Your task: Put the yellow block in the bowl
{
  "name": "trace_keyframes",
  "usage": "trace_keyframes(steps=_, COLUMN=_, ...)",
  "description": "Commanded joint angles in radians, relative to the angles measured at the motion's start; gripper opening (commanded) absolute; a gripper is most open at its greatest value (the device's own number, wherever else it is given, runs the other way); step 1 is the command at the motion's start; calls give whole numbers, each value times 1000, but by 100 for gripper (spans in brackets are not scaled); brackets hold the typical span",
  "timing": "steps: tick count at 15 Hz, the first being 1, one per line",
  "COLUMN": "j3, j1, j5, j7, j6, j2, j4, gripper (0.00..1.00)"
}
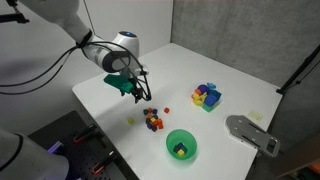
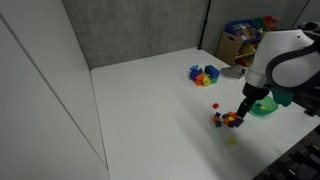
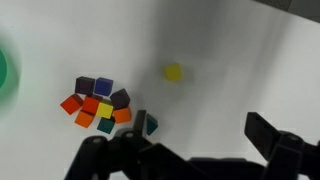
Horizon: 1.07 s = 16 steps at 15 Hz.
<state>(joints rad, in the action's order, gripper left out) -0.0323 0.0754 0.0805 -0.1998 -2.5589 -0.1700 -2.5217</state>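
- Yellow block: one, on the white table, ahead of the gap between the fingers.
- Gripper: two fingers spread, holding nothing.
- Green bowl: one, well apart.
- Block clusters: two, the near cluster beside one finger, the far cluster apart.

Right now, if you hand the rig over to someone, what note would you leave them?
Gripper: jaws open, empty, above the table.
Yellow block: on the table, beside the cluster, not touching it.
Bowl: on the cluster's other side; something small lies in it.
Done: nothing yet.
Left: grasp the block, carry it to the bowl, release.
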Motion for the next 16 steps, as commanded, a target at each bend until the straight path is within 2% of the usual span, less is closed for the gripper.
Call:
trace_keyframes(steps=1, j3=-19, j1=-19, j5=-4, j7=3, j6=2, j2=-9, j4=9, gripper=100)
trace_keyframes(steps=10, j3=-45, j1=-41, j5=-11, j7=-1, j6=-318, j2=-195, j4=-12, gripper=100)
trace_keyframes(steps=16, j3=-73, j1=-80, j5=-28, j7=10, j6=-412, j2=-344, j4=5, gripper=100)
